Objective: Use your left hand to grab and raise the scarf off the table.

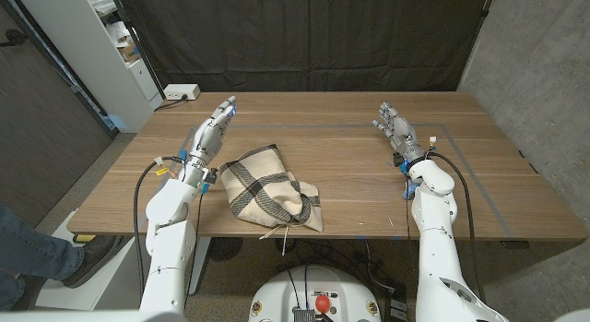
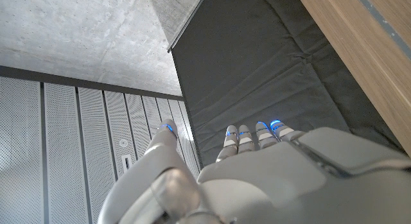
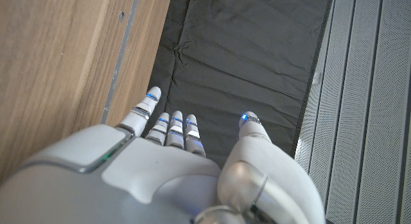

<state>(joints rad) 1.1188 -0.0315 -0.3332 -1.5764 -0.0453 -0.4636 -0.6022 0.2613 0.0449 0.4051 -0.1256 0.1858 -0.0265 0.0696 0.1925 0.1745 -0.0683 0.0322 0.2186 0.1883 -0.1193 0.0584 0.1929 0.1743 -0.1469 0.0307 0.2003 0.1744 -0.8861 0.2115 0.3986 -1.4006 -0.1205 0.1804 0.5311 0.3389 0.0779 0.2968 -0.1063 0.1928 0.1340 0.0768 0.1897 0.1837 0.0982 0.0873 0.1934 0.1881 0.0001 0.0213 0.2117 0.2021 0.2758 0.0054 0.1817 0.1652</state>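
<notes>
Right now your left hand (image 1: 210, 134) hovers above the table (image 1: 350, 188) with its fingers straight and close together, pointing away from you and holding nothing; the left wrist view shows those fingers (image 2: 247, 137) extended toward the black curtain (image 2: 257, 70), with no cloth between them. The scarf (image 1: 269, 188), cream with dark stripes, lies crumpled on the wood just beside that hand, toward the table's middle and close to the near edge, with a bit of its fringe hanging over that edge. Nothing is gripped yet, so the whole grab lies ahead. The main risk, as I judge it, is closing on too thin a fold: a loose pinch on soft cloth could slip as you raise it, or lift one layer while the rest drags. Because the heap sits so near the edge, a sideways sweep of the hand could also push it off the table instead of gathering it. Coming down too hard would press your fingertips into the wood before they curl. Your right hand (image 1: 398, 130) waits well apart on the other side, fingers (image 3: 173, 129) likewise straight and empty, so it should not interfere.
</notes>
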